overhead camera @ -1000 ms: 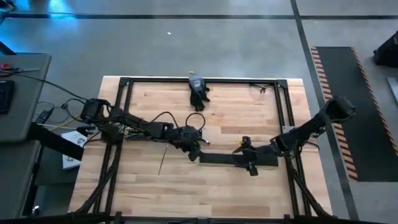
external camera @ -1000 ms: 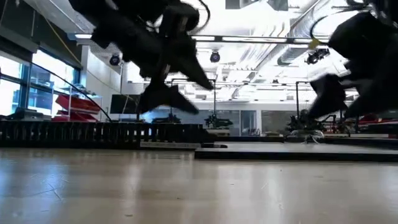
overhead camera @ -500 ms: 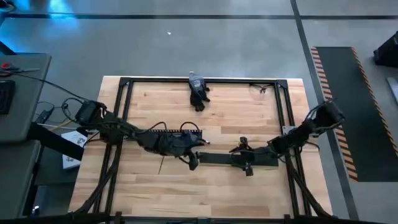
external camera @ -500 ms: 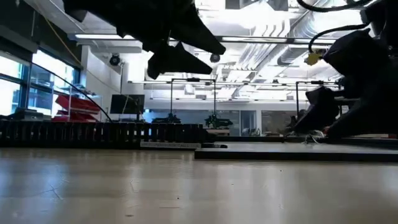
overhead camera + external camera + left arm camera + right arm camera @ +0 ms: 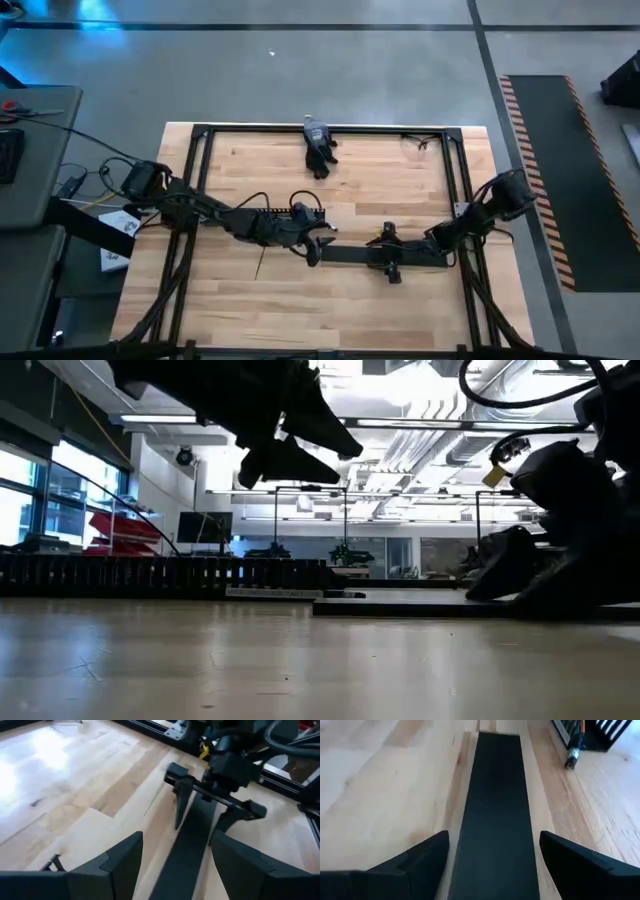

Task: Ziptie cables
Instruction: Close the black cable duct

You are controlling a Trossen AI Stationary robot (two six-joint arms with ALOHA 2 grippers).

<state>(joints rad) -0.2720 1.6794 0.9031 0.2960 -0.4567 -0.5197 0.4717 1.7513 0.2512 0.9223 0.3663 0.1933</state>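
Right gripper (image 5: pixel 492 865): jaws spread, straddling the flat black strip (image 5: pixel 496 810) on the bench (image 5: pixel 400 180), lower than a second ago. Left gripper (image 5: pixel 175 865), jaws spread, hovers over the strip's other end. Comb-edged duct (image 5: pixel 262 213) behind. Cables visible by the duct; likely still clearing parts. Next: reach the bundle.

**Both grippers closed in on the lid strip**

The right gripper (image 5: pixel 388 258) slid along the flat black lid strip (image 5: pixel 350 254) and dropped, its spread jaws straddling it. The left gripper (image 5: pixel 313 248) rose, then drew back, exposing the comb-edged duct (image 5: pixel 262 212).
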